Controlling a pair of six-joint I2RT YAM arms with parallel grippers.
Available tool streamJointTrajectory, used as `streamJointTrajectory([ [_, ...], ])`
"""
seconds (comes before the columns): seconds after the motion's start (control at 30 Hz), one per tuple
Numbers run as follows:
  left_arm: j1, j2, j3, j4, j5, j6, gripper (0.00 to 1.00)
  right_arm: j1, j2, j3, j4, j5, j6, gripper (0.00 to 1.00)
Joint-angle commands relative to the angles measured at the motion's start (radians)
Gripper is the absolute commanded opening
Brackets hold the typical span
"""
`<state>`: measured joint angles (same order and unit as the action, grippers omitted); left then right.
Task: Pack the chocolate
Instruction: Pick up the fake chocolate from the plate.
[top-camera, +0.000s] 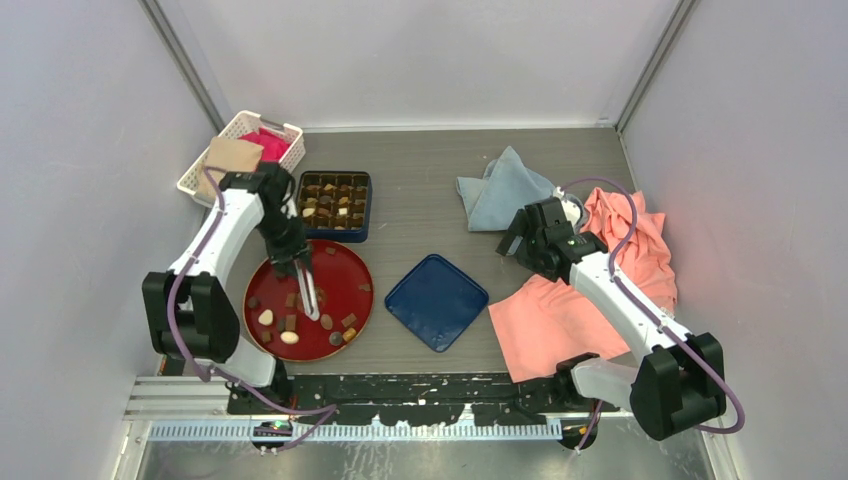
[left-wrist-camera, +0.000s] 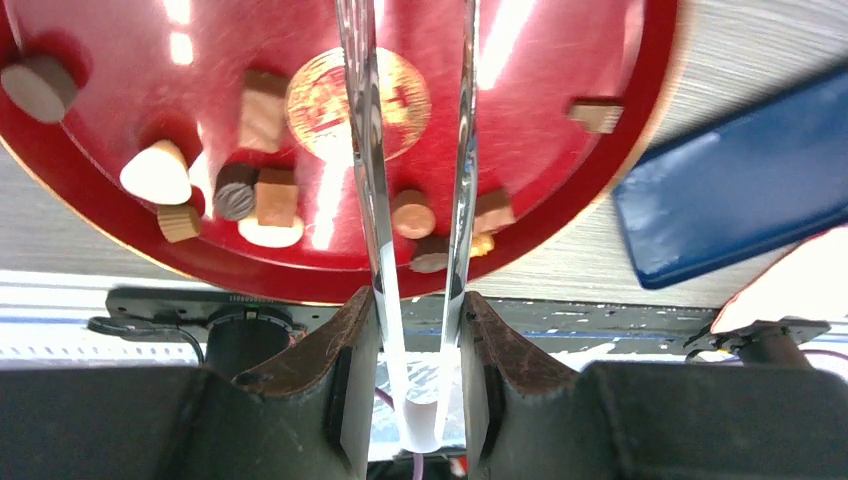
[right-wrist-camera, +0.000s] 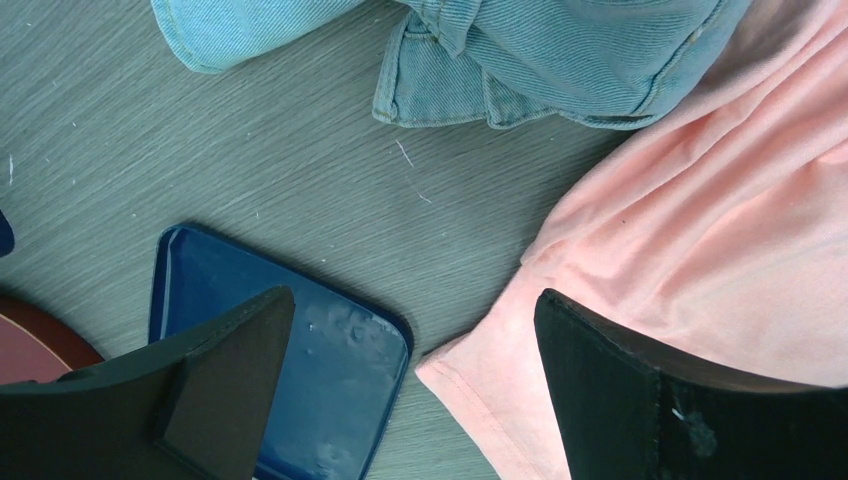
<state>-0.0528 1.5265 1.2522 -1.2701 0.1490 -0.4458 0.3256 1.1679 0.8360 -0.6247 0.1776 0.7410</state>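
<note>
Several chocolate pieces (top-camera: 290, 325), brown, tan and cream, lie on a round red plate (top-camera: 355, 262). More sit in the compartments of a dark blue box (top-camera: 335, 205) behind it. My left gripper (top-camera: 293, 258) is shut on metal tongs (top-camera: 311, 298) that point down over the plate. In the left wrist view the tongs (left-wrist-camera: 365, 150) run from my gripper (left-wrist-camera: 416, 305) across the plate (left-wrist-camera: 560, 60); a round tan chocolate (left-wrist-camera: 412, 213) shows between their arms, and their tips are out of frame. My right gripper (top-camera: 515, 240) is open and empty above the table.
A dark blue lid (top-camera: 436, 300) lies right of the plate, also in the right wrist view (right-wrist-camera: 330, 370) under my right gripper (right-wrist-camera: 412, 300). A pink cloth (top-camera: 590, 300) and a blue denim cloth (top-camera: 505, 190) lie on the right. A white basket (top-camera: 240, 150) stands back left.
</note>
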Motion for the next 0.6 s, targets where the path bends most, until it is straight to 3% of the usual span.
streamJointTrajectory([
  [0.0, -0.149, 0.042, 0.212, -0.059, -0.031, 0.013, 0.0, 0.005, -0.005, 0.032, 0.037, 0.007, 0.012, 0.95],
  [0.2, -0.176, 0.232, 0.456, -0.044, 0.029, 0.064, 0.0, 0.005, -0.01, 0.042, 0.028, 0.012, 0.014, 0.95],
  [0.57, -0.194, 0.611, 0.896, -0.143, -0.026, 0.124, 0.0, 0.005, 0.013, 0.097, -0.016, 0.048, 0.005, 0.96],
])
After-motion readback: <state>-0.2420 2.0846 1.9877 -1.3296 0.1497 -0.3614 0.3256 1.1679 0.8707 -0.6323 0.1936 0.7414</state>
